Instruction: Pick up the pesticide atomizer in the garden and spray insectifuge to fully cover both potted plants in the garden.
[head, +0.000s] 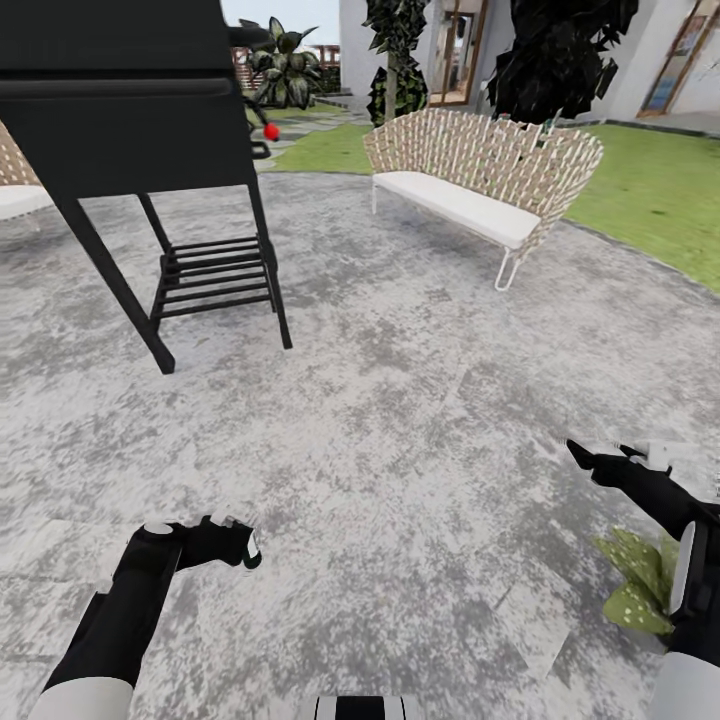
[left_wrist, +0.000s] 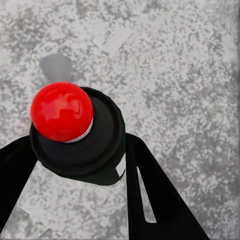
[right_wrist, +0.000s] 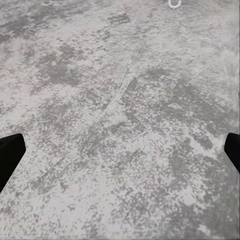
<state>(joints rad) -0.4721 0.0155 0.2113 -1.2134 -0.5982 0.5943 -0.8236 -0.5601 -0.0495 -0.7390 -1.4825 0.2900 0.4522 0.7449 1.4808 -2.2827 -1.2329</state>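
The left gripper (head: 240, 545), low left in the head view, is clamped on the pesticide atomizer (left_wrist: 82, 145), its red cap (left_wrist: 61, 111) facing the wrist camera and its body hidden below, seemingly carried ready for spraying. The right gripper (head: 600, 462) hangs with fingers (right_wrist: 9, 155) spread wide and empty over the paved patio (head: 400, 400). One potted plant (head: 640, 585) sits lower right, partly hidden by the right arm.

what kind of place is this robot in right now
Most likely a home garden patio. The ground is grey mottled paving edged by green lawn, with a woven outdoor bench and a black barbecue grill on the paving, trees and a house wall behind.
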